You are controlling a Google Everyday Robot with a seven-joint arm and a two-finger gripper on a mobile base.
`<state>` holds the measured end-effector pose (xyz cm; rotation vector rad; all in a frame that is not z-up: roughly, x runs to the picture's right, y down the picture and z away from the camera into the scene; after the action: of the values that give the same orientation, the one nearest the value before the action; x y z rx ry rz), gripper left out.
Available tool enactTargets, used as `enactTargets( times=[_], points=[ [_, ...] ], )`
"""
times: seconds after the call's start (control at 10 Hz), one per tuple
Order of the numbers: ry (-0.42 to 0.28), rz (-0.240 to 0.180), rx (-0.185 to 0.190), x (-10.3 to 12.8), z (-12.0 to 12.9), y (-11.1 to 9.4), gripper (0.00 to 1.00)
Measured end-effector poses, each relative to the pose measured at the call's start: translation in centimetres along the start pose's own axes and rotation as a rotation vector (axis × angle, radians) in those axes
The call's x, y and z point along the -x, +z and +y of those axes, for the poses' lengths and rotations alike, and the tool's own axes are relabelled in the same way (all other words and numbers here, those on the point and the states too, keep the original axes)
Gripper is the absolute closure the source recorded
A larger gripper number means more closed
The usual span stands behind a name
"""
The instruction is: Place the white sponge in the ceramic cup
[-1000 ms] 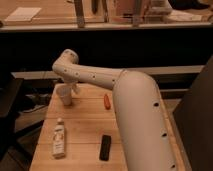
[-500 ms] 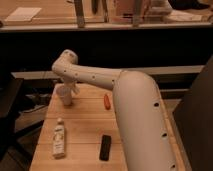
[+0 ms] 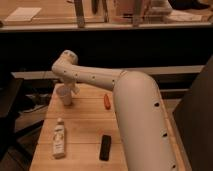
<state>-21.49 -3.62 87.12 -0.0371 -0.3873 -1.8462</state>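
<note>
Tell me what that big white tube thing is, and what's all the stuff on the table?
The big white tube is a robot's arm. It starts close to the camera, stretches away over the wooden table, bends at an elbow and points down. At its end is the gripper, the robot's hand, which is right beside the small white cup at the far left of the table.

There is just one picture, looking down along the arm at the table.

On the table you can also see a small orange thing in the middle, a white bottle with a label lying near the front left, and a flat black thing near the front.

I cannot see a sponge anywhere, and I cannot tell whether the gripper holds anything.
</note>
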Motion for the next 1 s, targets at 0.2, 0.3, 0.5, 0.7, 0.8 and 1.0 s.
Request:
enactTargets(
  times=[0.2,0.3,0.5,0.7,0.8,1.0],
  points=[
    [-0.006,0.004,-0.004,-0.01,-0.09,0.01,0.92],
    [-0.01,0.005,-0.007,-0.03,-0.15,0.0,0.92],
    [-0.015,0.008,-0.01,-0.06,-0.23,-0.01,0.91],
    [-0.02,0.011,-0.014,-0.08,-0.31,-0.01,0.87],
    [-0.024,0.013,-0.016,-0.08,-0.34,-0.01,0.87],
    [-0.029,0.016,-0.02,-0.1,-0.43,-0.02,0.87]
  ],
)
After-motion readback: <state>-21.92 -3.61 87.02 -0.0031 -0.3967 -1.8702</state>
